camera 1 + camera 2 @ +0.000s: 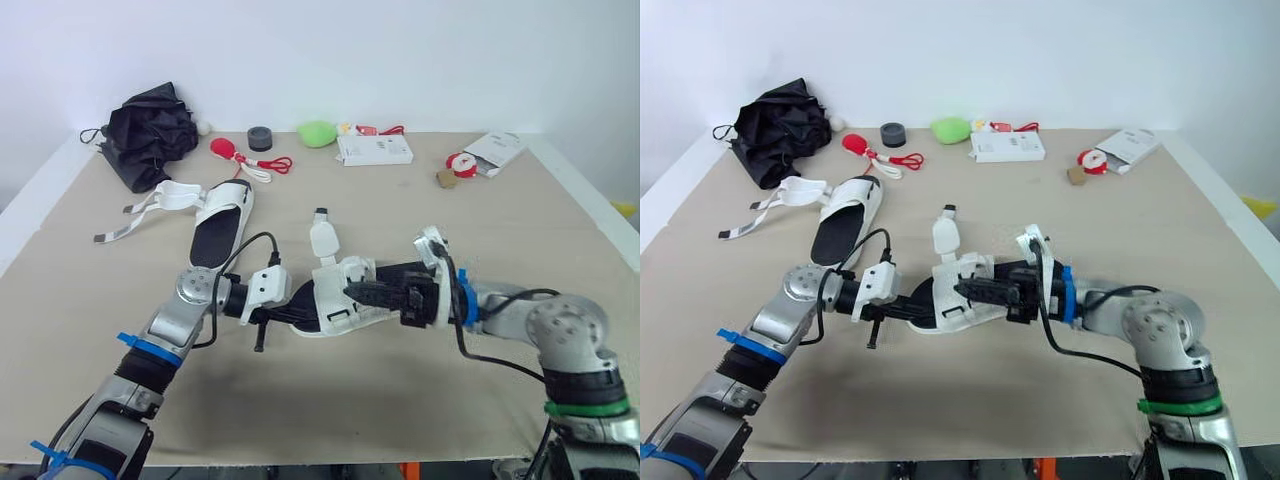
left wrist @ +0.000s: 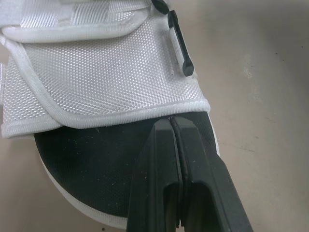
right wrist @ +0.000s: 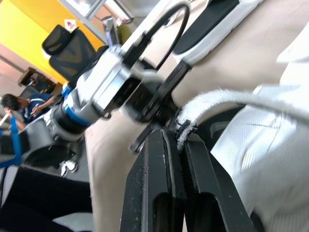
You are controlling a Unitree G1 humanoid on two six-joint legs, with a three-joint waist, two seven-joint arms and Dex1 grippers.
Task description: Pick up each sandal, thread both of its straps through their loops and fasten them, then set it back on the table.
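Early in the job: neither sandal looks fastened. The far sandal (image 1: pixel 222 225) lies at the back left of the table (image 1: pixel 400 400), its straps splayed loose beside it and apparently untouched. The near sandal (image 1: pixel 335 300) sits mid-table between the two arms, on the surface or barely off it (I cannot tell which). One of its straps, the upright strap (image 1: pixel 322 238), sticks up free. The right gripper (image 3: pixel 176 133) has its fingers closed on the fuzzy strap (image 3: pixel 227 99), so by my reading threading is under way and nothing is fastened yet. The left gripper (image 2: pixel 171 121) has its fingers pressed together over the black insole, tips at the hem of the white flap (image 2: pixel 111 77); whether they nip that hem I cannot tell. Both forearms run low and nearly level over the table, reaching inward from opposite sides to meet at the shoe, with the left elbow bent.
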